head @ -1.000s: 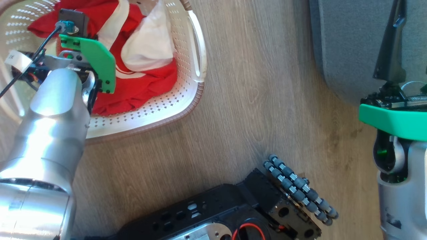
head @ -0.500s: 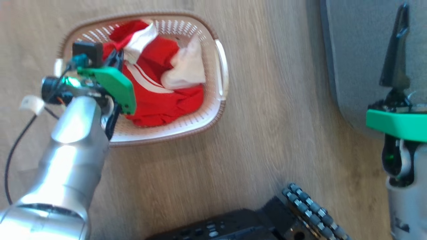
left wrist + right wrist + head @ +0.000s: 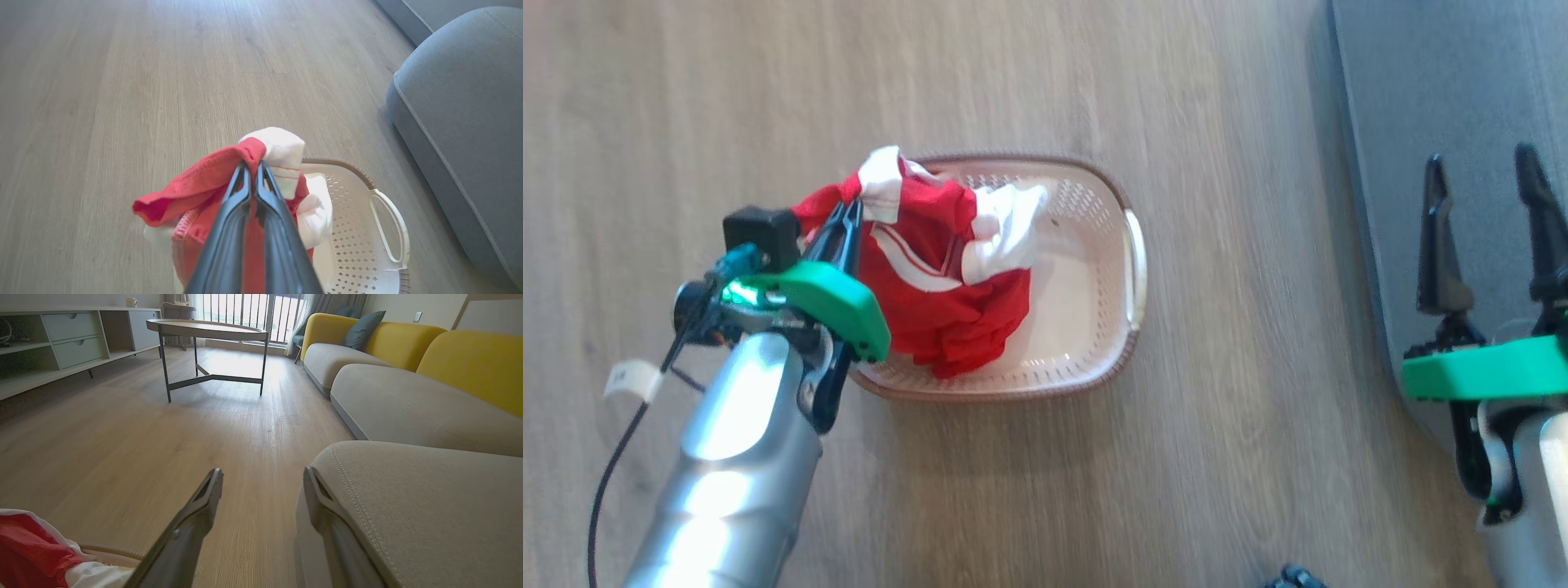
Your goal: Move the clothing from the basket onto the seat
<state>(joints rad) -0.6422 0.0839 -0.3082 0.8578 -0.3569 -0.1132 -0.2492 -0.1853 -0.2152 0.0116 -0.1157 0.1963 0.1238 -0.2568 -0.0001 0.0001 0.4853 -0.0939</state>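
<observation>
The clothing (image 3: 931, 286), clamped by the left gripper (image 3: 852, 211), hangs over the basket (image 3: 1132, 269), the seat (image 3: 1437, 98) at right unreached; right gripper (image 3: 1480, 159) agape.

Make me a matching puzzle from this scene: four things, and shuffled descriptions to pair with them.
Things:
1. clothing
2. basket
3. seat
4. right tool

Descriptions:
A. open, holding nothing
B. grey upholstery
C. pinched in the left tool
D. cream-white, on the wooden floor

Pairs: 1-C, 2-D, 3-B, 4-A
</observation>
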